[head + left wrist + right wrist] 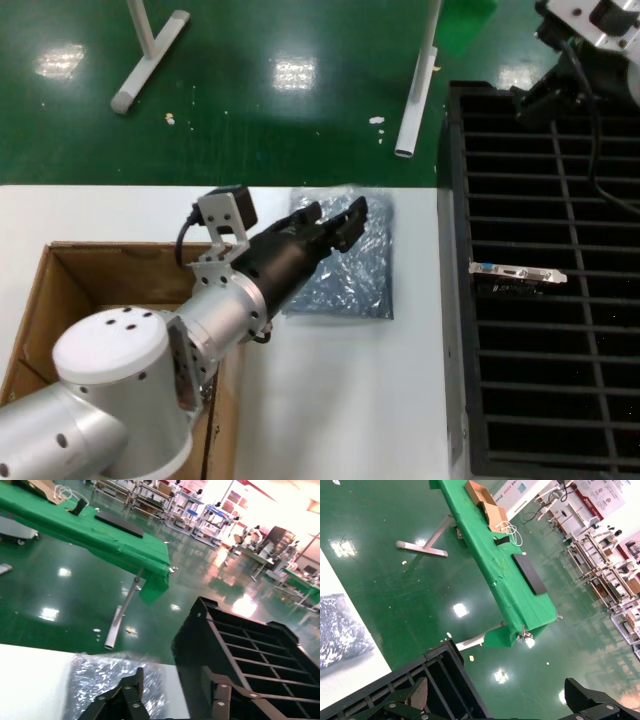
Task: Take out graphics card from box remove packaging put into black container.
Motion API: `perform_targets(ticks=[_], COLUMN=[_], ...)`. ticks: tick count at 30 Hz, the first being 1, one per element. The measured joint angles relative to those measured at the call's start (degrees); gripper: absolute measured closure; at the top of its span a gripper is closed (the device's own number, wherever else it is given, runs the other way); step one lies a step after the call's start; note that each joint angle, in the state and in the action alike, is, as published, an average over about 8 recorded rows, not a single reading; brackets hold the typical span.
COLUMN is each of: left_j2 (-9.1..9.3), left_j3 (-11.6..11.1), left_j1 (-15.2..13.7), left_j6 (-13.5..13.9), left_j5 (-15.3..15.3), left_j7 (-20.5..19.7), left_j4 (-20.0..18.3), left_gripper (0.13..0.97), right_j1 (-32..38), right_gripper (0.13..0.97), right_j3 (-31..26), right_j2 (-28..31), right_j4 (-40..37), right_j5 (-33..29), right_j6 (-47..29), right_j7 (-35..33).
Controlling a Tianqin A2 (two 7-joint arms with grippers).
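The left gripper [335,222] hangs over the packaging [350,280] with its dark fingers spread apart and nothing between them; its wrist view shows the two fingertips parted just above the crinkled film. That packaging, a shiny grey-blue bag, lies flat on the white table [330,400] between the box [70,290] and the black container [560,330]. It looks light, limp and slippery, so a pinch at an edge or corner would likely hold better than a press on the flat middle. The graphics card [518,274] already stands in a slot of the black container, silver bracket with its blue port upward; it is stiff and fragile, best taken by the bracket or board edges. The right gripper [505,705] hovers high over the container's far end, its fingers wide apart and empty. No brand, label or readable writing shows on bag, card, box or container.
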Motion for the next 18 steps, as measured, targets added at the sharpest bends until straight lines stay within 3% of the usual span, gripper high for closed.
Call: perform_targets(ticks=[5,10,13,16,18], left_j2=[-3.46,-7.12,-8.34,-8.27,-7.85], left_j3=[1.92,1.14,-2.07,-7.76,-11.3], left_j1=[-1.95,-3.61,-3.29,-1.6,-0.36], left_j6=[1.29,1.1,0.69,0.23,0.01], left_j5=[0.0,1.14,4.22,9.68,12.95], left_j7=[-2.06,1.32,3.99,5.79,6.45], left_j4=[-3.61,-9.85,-13.34,-15.83,-16.77], left_gripper=[0.657,0.517,0.461,0.461,0.416], right_j1=[-0.51,-1.46,-2.17,-3.09,-3.89], right_gripper=[0.129,0.129,0.129,0.129,0.129], right_j3=[0.68,2.26,3.68,5.48,6.76], right_j2=[-0.94,-2.22,-3.3,-4.81,-6.04], right_j4=[1.29,4.81,7.99,11.89,14.65], right_j5=[-1.22,-3.12,-4.08,-4.48,-4.44], right_j6=[-0.39,0.01,0.99,2.83,4.52], right_j7=[0.02,0.3,0.34,0.07,-0.36])
